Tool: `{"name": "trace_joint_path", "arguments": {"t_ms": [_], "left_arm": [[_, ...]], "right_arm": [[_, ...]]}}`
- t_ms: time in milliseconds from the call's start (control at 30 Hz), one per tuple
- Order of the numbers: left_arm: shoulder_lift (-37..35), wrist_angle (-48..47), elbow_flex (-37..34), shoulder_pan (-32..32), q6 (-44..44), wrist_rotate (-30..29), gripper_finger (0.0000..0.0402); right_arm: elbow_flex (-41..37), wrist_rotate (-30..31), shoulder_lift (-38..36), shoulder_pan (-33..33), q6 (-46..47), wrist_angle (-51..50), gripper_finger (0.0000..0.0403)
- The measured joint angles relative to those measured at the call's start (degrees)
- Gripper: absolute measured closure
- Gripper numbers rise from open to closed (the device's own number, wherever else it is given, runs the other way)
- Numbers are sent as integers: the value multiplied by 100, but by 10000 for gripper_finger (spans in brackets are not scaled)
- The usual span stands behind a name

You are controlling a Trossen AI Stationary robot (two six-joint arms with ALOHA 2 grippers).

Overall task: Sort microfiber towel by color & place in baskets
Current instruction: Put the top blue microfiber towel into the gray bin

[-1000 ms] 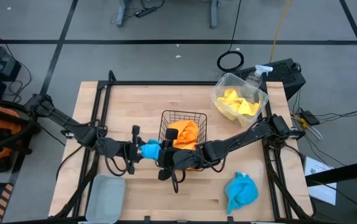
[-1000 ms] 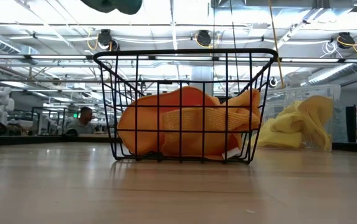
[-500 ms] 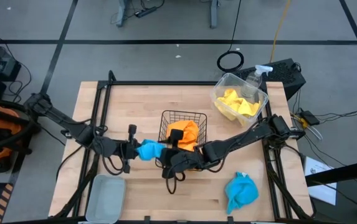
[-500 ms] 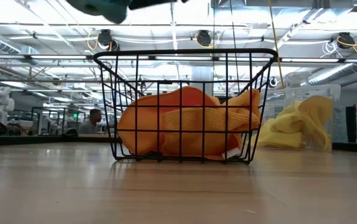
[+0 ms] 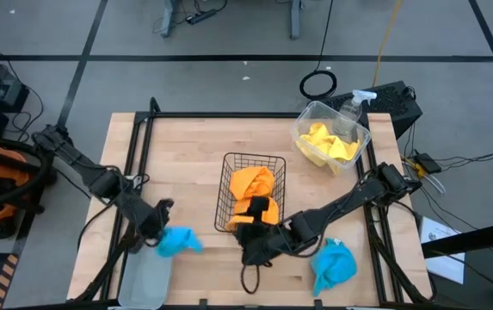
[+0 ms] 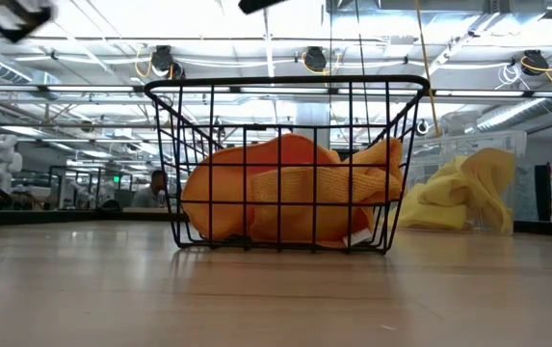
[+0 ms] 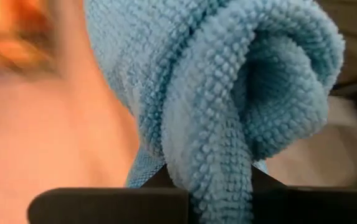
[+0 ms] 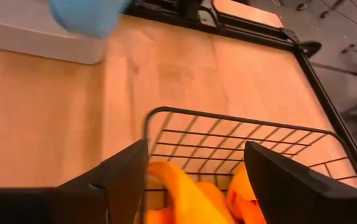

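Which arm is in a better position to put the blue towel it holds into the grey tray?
Left. The left claw is shut on a blue towel just above the grey tray. The right claw is open near the wire basket.

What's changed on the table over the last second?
The left gripper, shut on a fuzzy teal-blue towel, carried it from beside the black wire-mesh basket toward the pale grey-blue tray. The right gripper let that towel go, opened and pulled back near the basket's front. Unchanged: orange towels in the basket, yellow towels in the clear tub, second teal-blue towel on the table.
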Motion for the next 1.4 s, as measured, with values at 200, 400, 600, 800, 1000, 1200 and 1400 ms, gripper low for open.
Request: {"name": "trace_joint_path", "arguments": {"t_ms": [200,400,600,800,1000,1200,1400], "left_arm": [[5,-406,0,-852,-2402,492,380],[212,-382,0,-1625,-4455,517,379],[875,109,0,-2104,-5345,517,369],[1567,134,0,-2264,-5867,610,327],[1855,142,0,-2308,-5858,1001,290],[1881,170,0,-2302,-5818,958,251],[1880,165,0,-2299,-5808,925,201]], "right_arm": [[0,2,0,299,-1,14,164],[-2,120,0,535,-6,-12,182],[-2,120,0,623,-28,-118,196],[-2,120,0,625,-30,-233,205],[-2,120,2,625,-30,-258,207],[-2,120,2,625,-26,-255,207],[-2,120,2,610,-47,-257,207]]}}
